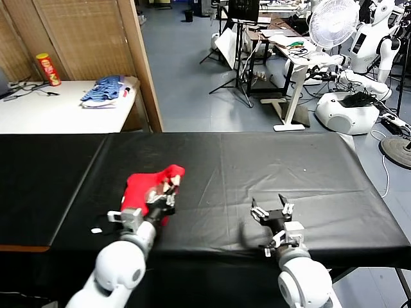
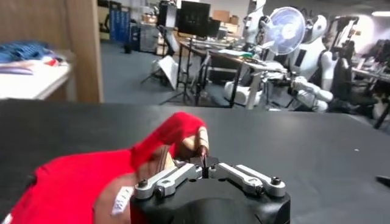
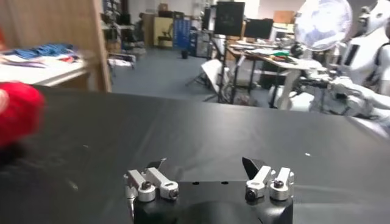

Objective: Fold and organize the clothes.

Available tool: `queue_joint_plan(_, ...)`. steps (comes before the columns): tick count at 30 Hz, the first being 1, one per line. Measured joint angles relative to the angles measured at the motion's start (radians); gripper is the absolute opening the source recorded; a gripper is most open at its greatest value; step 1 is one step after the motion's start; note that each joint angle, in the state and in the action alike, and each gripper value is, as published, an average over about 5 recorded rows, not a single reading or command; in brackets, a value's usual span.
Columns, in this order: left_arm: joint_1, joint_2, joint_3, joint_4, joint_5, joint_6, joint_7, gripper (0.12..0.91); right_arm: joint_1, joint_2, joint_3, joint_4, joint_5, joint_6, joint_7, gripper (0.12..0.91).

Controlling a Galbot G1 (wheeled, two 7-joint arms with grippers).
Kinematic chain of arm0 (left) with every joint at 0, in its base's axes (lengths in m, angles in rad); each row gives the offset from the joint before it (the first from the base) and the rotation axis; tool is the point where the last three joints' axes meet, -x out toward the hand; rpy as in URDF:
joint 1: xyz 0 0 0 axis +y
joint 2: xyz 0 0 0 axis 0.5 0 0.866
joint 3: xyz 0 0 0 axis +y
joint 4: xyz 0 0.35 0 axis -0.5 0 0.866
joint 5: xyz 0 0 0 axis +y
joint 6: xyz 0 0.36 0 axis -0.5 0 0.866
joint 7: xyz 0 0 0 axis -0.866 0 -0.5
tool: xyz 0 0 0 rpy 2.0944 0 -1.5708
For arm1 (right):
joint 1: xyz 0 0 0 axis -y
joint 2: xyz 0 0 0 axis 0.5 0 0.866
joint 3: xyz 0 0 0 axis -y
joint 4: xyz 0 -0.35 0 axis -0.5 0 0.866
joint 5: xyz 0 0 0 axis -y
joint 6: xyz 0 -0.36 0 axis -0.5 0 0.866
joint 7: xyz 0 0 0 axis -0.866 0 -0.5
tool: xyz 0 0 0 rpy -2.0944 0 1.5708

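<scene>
The red T-shirt lies bunched on the left part of the black table. One fold of it is raised at the far end. My left gripper is shut, its fingertips pinched on that raised fold. In the left wrist view the red T-shirt humps up over and beside the closed left gripper, showing a pale patch of print. My right gripper stands open above the bare cloth at the front right, holding nothing. From the right wrist view, the right gripper has the T-shirt far off to its side.
A white side table at the back left carries a blue-and-white fabric pile and a red can. A wooden partition stands behind the table. Beyond are a fan, desks and a white robot. A small white scrap lies near the front edge.
</scene>
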Motion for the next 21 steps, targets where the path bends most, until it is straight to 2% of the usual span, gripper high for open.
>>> queue_joint_plan(3, -0.002, -0.036, 0.021, 0.024, 0.039, -0.022, 0.034, 0.165, 0.008, -0.008, -0.017, -0.002, 0.032, 0.007, -0.037, 0.798)
queue_joint_plan(4, -0.001, -0.044, 0.027, 0.028, 0.048, -0.032, 0.049, 0.197, 0.012, -0.012, -0.024, -0.004, 0.048, 0.005, -0.049, 0.798)
queue_joint_plan(8, 0.005, -0.056, 0.041, 0.028, 0.041, -0.078, 0.122, 0.41, 0.031, -0.028, -0.053, -0.017, 0.133, -0.026, -0.084, 0.798)
queue_joint_plan(12, 0.007, -0.051, 0.04, 0.003, 0.0, -0.116, 0.178, 0.628, 0.067, -0.031, -0.094, -0.045, 0.244, -0.067, -0.085, 0.798)
queue_joint_plan(15, 0.009, -0.039, 0.026, -0.022, -0.011, -0.13, 0.187, 0.753, 0.106, -0.019, -0.136, -0.08, 0.323, -0.079, -0.072, 0.798)
queue_joint_plan(17, 0.018, -0.028, 0.01, -0.037, -0.009, -0.138, 0.186, 0.787, 0.136, -0.007, -0.164, -0.111, 0.361, -0.08, -0.066, 0.798)
queue_joint_plan(21, 0.046, -0.003, -0.026, -0.067, 0.009, -0.149, 0.184, 0.797, 0.195, 0.024, -0.215, -0.188, 0.401, -0.076, -0.046, 0.796)
